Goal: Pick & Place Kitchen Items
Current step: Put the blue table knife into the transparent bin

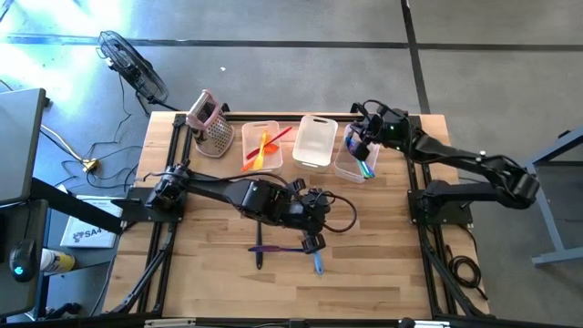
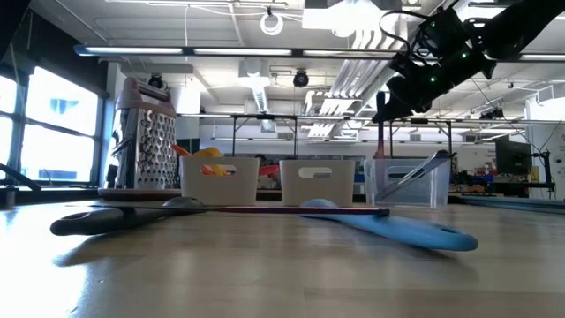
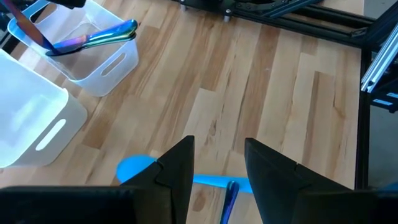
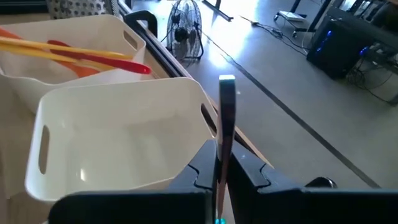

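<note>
Three bins stand in a row at the table's far side. The left bin (image 1: 262, 146) holds orange, red and yellow utensils (image 4: 81, 56). The middle bin (image 1: 315, 139) has nothing in it. The right bin (image 1: 357, 157) holds blue, green and purple utensils (image 3: 99, 37). My right gripper (image 1: 363, 142) hovers over the right bin, shut on a slim reddish-purple utensil (image 4: 226, 118). My left gripper (image 3: 217, 168) stands open above a blue spatula (image 3: 134, 168) and a purple-handled dark utensil (image 1: 273, 248) that lie flat on the table's middle. My right gripper pinches the slim utensil's handle (image 4: 224, 155) between its two fingers. One end of the utensil (image 4: 227, 84) sticks out past the fingertips. The rest (image 2: 380, 132) hangs below the gripper and slants down into the right bin (image 3: 30, 28), clear of the table.
A metal box grater (image 1: 211, 123) with a pink handle stands at the far left, next to the left bin. The table's nearest part is bare wood (image 1: 383, 273). A fan (image 1: 132, 64) sits on the floor beyond the table's far left corner.
</note>
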